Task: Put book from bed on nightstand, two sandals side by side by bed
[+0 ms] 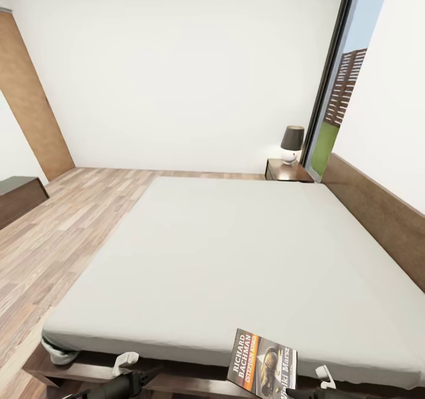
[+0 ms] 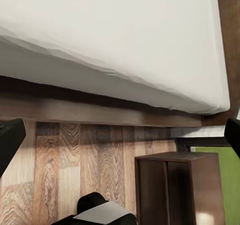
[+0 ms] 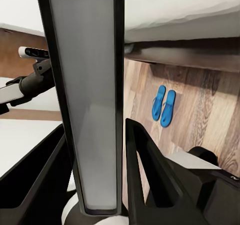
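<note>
The book (image 1: 262, 363), with an orange band reading "Stephen King", stands tilted up at the near edge of the bed (image 1: 224, 257). In the right wrist view the book (image 3: 92, 85) is edge-on between the fingers, and my right gripper (image 3: 95, 127) is shut on it. Two blue sandals (image 3: 164, 105) lie side by side on the wood floor next to the bed frame. My left gripper (image 2: 122, 137) is open and holds nothing, low beside the bed's side rail. A nightstand (image 1: 288, 170) stands at the far corner by the headboard, and a nightstand (image 2: 177, 187) also stands near the bed corner.
A lamp (image 1: 291, 144) with a dark shade sits on the far nightstand, beside the tall window (image 1: 345, 92). The wooden headboard (image 1: 378, 216) runs along the right wall. A low dark bench (image 1: 20, 198) stands at the left. Open wood floor (image 1: 71, 234) lies left of the bed.
</note>
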Controlling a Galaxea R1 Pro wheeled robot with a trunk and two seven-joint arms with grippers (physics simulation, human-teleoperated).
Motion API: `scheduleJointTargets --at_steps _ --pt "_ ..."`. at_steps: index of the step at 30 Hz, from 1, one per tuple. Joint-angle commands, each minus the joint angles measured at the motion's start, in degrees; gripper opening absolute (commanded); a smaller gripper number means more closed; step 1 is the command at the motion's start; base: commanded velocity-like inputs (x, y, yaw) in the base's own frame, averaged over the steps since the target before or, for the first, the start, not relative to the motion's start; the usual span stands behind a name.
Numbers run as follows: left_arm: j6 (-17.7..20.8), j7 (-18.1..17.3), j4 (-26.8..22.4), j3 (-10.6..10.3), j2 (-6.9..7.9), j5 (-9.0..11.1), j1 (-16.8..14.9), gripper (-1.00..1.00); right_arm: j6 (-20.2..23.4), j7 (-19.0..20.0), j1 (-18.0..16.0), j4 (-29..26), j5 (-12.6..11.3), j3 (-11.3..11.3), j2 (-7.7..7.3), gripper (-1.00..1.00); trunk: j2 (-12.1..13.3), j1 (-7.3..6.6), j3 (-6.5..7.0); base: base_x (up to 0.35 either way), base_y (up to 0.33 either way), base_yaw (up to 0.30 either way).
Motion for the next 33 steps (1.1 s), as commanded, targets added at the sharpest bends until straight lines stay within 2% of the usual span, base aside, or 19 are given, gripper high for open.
scheduleJointTargets --at_steps 1,20,24,33 --pt "0.36 -0.14 -0.02 -0.41 0.04 0.58 -0.03 1.0 0.64 0.15 -0.04 -0.02 -0.6 0.47 -0.05 -1.0 -0.04 0.01 0.03 0.0 0.0 0.0" --pt "0.36 -0.14 -0.02 -0.48 0.04 0.58 -0.03 1.0 0.55 0.09 -0.04 -0.02 -0.6 0.47 -0.05 -1.0 -0.04 0.01 1.8 0.0 0.0 0.0" --pt "0.36 -0.14 -0.02 -0.49 -0.54 0.58 -0.03 1.0 0.55 0.1 -0.04 -0.02 -0.6 0.47 -0.05 -1.0 -0.04 0.01 2.17 0.0 0.0 0.0" --pt "0.36 -0.12 -0.02 -0.49 -0.74 0.58 -0.03 1.0 0.55 0.09 -0.04 -0.02 -0.6 0.47 -0.05 -1.0 -0.04 0.01 3.0 0.0 0.0 0.0"
